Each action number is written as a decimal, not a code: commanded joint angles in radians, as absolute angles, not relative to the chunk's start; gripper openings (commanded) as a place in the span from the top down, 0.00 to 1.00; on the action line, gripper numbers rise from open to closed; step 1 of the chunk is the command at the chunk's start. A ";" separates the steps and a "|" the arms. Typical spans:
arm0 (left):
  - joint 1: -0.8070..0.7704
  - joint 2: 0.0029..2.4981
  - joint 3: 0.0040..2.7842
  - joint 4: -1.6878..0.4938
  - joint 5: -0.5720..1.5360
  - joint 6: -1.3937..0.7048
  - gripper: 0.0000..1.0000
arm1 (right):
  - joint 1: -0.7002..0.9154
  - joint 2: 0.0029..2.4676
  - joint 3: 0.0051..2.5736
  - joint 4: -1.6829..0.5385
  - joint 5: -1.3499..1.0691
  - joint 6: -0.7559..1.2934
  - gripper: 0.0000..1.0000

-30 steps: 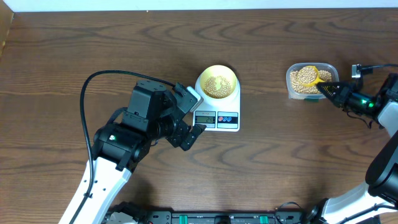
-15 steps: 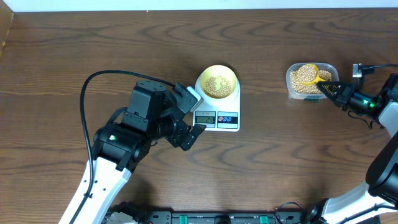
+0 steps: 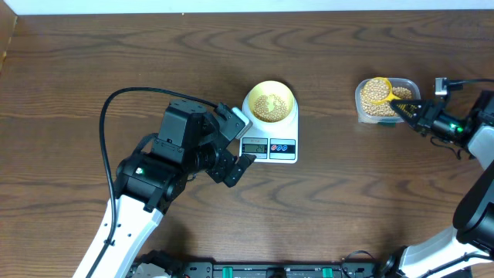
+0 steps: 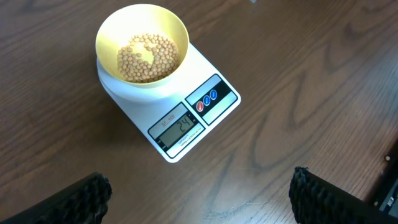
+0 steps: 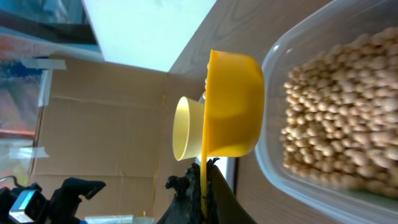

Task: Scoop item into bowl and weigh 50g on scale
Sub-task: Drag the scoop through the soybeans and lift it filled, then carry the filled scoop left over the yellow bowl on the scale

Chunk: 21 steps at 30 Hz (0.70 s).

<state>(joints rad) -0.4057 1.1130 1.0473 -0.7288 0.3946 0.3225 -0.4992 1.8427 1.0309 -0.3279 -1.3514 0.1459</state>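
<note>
**Overhead:** The left fingers are spread wide and empty, just beside the scale. The bowl sits on it beyond them, with beans inside. The right fingers are clamped on the handle of the yellow scoop. It is heaped with beans above the tub, just past the fingertips.

**Left wrist:** Ahead of the open fingers, the beans cover only the bottom of the bowl. The display on the scale seems to read 24, roughly halfway to the target.

**Right wrist:** The fingers are pinched shut on the handle of the scoop, beside the tub. The load probably has yet to be carried over and tipped in, and the weight then trimmed.
</note>
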 commanded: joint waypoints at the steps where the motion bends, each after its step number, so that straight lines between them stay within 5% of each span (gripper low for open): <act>1: -0.400 1.118 1.048 -0.728 0.408 0.340 0.06 | -0.461 1.851 1.024 -0.329 -1.406 0.164 0.99; 21: -0.400 1.118 1.048 -0.728 0.407 0.340 0.06 | -0.276 1.851 1.024 -0.319 -1.406 0.207 0.99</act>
